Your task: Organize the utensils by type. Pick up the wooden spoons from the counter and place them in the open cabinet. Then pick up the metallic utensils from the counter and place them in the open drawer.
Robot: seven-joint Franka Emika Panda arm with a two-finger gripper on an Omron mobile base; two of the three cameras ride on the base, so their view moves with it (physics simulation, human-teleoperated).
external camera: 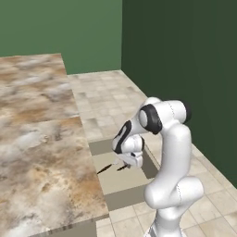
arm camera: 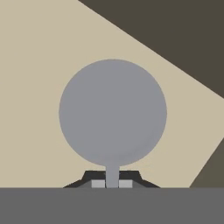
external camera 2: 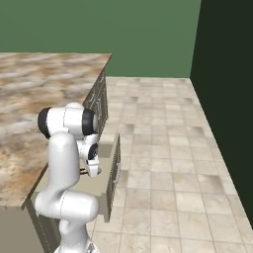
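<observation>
We see the arm folded over, elbow high and forearm dropping steeply, so the gripper (external camera: 126, 165) hangs low over the open drawer (external camera: 121, 183) just right of the counter (external camera: 41, 152) edge. In the hand view the fingers (arm camera: 98, 183) are pressed together on the thin neck of the round grey-headed utensil (arm camera: 113, 113), whose disc head hangs over the drawer's plain beige floor, the darker rim (arm camera: 175, 39) crossing the far corner. In the left base view a thin dark utensil (external camera: 104, 168) lies on the drawer floor just left of the gripper; it may be the other metal one, but it is too small for us to tell. In the right base view the gripper (external camera 2: 93, 172) sits behind the drawer front (external camera 2: 114, 175).
</observation>
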